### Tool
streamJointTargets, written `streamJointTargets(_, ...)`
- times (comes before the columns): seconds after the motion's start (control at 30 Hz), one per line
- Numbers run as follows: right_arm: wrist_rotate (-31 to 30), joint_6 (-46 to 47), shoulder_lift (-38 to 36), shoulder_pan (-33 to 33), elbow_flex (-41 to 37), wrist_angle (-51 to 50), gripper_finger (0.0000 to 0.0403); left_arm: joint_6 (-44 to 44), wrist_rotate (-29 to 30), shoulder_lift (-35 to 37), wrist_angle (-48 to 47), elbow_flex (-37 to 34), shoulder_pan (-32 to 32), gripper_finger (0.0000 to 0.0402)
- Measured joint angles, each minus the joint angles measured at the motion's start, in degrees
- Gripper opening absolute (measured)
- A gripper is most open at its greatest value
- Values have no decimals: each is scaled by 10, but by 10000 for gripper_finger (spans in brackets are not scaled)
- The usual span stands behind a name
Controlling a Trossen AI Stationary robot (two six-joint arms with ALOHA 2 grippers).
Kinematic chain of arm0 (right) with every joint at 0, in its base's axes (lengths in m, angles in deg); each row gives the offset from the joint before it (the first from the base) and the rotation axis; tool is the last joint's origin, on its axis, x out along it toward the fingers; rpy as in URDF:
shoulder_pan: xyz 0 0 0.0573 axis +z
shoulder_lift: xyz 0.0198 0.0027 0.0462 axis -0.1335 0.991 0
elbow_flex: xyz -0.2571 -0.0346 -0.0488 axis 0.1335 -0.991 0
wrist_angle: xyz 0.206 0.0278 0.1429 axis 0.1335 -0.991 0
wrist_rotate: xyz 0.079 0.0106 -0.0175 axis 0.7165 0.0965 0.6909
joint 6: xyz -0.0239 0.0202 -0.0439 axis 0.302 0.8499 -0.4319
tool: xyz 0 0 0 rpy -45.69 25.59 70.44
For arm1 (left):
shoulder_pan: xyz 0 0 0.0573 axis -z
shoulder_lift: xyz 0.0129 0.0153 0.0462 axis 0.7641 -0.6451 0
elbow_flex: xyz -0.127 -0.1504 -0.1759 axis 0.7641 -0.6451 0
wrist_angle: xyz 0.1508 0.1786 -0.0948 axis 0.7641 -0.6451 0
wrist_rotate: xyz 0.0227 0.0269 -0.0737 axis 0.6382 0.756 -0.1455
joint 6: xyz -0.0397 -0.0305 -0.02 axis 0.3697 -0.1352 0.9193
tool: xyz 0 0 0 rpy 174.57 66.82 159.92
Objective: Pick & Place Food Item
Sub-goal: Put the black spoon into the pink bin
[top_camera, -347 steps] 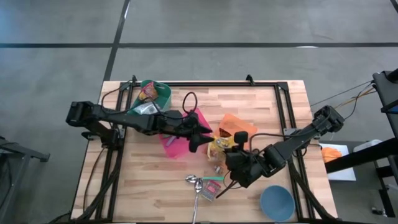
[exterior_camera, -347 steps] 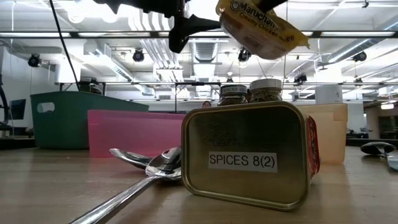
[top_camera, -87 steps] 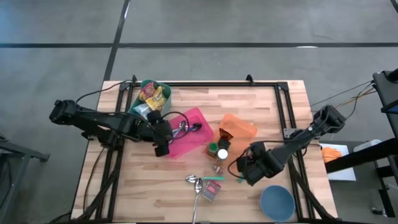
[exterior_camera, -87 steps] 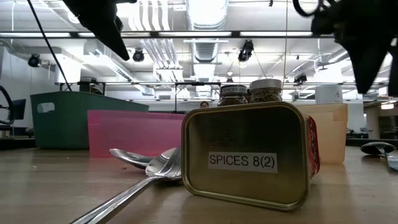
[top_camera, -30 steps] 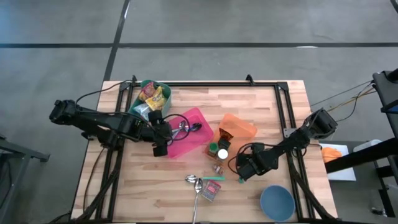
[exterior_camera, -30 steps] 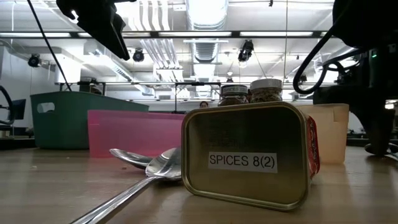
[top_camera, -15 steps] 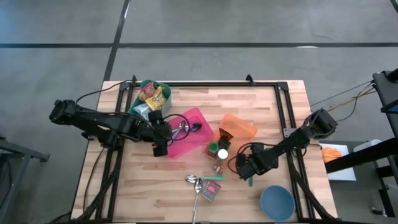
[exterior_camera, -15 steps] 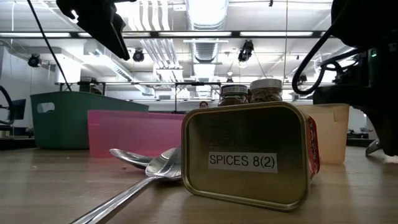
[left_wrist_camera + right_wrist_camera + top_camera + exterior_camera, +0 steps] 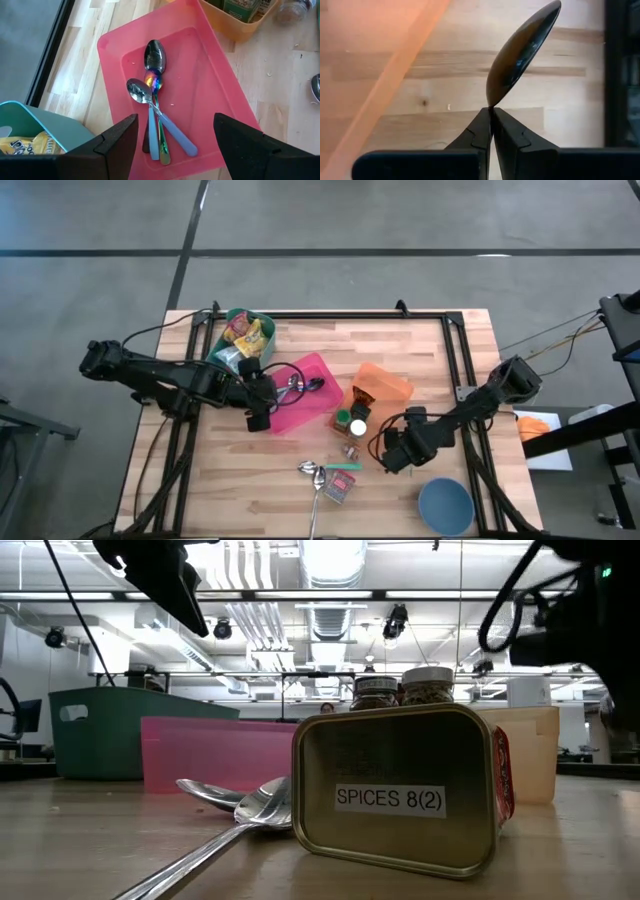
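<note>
The right gripper (image 9: 491,116) is clamped on the neck of a spoon (image 9: 522,52), whose bowl sticks out to one side of the fingertips, so its long axis runs across the fingers. From above, this gripper (image 9: 393,456) sits low at the table's right front, just beside the orange bin (image 9: 383,386) and the jars. The pink tray (image 9: 172,90), already holding several spoons, lies well apart toward the left arm. The left gripper (image 9: 172,137) hangs over that tray with fingers spread, empty. Judging by this, the right arm must carry its spoon leftward to the tray.
</note>
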Motion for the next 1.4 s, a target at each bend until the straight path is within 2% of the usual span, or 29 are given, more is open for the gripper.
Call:
streamJointTargets(0.17,-31,0,-1,12,58,-75,10,13,2,5,7,0,0,260)
streamJointTargets(0.3,-88,0,-1,22,113,-133,10,25,4,15,51,0,0,260)
streamJointTargets(0.4,-156,-18,-1,28,156,-158,10,26,-1,19,85,0,0,260)
streamJointTargets(0.5,-251,-74,-1,30,195,-157,10,25,-7,19,128,0,1,260)
streamJointTargets(0.73,-447,-220,-1,28,275,-149,11,12,-94,17,228,0,2,260)
streamJointTargets(0.93,-555,-341,-1,24,318,-103,11,8,-123,14,307,0,5,260)
streamJointTargets(1.07,-589,-464,-1,9,333,-22,11,-13,-124,7,368,0,6,260)
streamJointTargets(1.17,-593,-563,-1,-6,340,54,11,-32,-124,5,395,0,6,260)
streamJointTargets(1.4,-557,-785,0,-40,358,217,11,-51,-123,6,438,-32,6,260)
